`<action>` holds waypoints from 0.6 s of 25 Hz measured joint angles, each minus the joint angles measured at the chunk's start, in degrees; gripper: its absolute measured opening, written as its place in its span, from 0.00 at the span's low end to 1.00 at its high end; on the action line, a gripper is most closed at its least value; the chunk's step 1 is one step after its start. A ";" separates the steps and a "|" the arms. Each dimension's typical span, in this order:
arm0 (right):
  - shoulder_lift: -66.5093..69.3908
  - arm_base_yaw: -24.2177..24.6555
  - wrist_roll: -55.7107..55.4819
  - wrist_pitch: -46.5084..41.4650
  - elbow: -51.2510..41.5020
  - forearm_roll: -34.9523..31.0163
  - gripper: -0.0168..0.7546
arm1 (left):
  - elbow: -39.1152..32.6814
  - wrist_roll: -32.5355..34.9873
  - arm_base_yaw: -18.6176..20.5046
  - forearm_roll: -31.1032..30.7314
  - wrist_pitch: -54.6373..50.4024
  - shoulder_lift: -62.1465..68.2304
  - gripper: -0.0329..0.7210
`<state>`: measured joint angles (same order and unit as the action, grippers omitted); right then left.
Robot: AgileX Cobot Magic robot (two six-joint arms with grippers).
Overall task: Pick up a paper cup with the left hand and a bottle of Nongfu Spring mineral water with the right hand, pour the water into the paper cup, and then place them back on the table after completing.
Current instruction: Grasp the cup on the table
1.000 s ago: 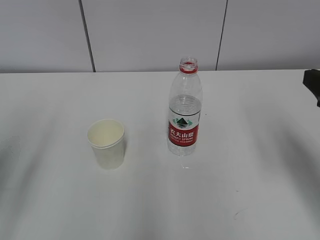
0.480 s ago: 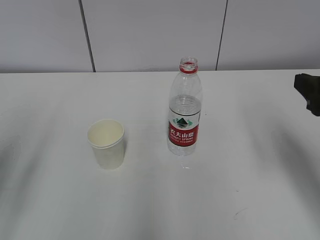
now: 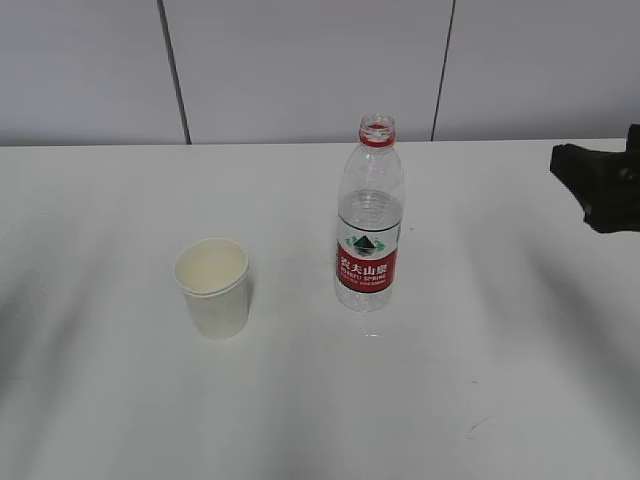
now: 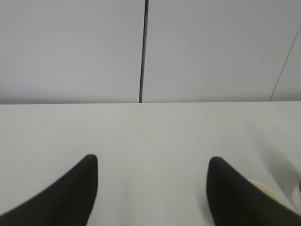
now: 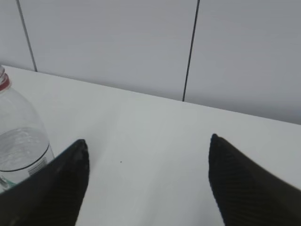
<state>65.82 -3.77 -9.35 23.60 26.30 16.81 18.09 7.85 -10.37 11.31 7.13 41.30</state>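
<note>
Cup nearest on worktop, light, crushable: I'd grip mid-wall gently. Bottle behind-right, uncapped, part full, slick; take at label. Right hand and left hand: jaws wide, empty.

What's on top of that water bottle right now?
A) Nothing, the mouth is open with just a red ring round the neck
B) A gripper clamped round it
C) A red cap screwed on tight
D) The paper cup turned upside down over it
A: the bottle has an open mouth above a red neck ring, with no cap, cup or gripper on it.
</note>
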 joint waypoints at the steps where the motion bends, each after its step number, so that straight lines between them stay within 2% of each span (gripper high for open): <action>1: 0.95 0.00 -1.19 0.58 -0.11 0.99 0.78 | -1.27 0.00 -0.38 -0.02 4.20 1.86 0.67; 5: 4.28 0.00 -4.27 3.87 -0.11 4.39 0.78 | -5.37 0.00 -2.73 -1.31 22.22 9.74 0.70; 10: 8.53 0.00 -5.10 7.07 -0.11 9.71 0.78 | -5.73 0.00 -7.07 -2.38 30.75 22.07 0.70; 15: 12.38 0.00 -5.19 12.14 -0.11 10.89 0.78 | -5.73 0.00 -10.28 -4.06 40.31 34.79 0.70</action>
<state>78.21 -3.77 -14.53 35.74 26.19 27.70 12.35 7.85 -20.65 7.25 47.44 76.09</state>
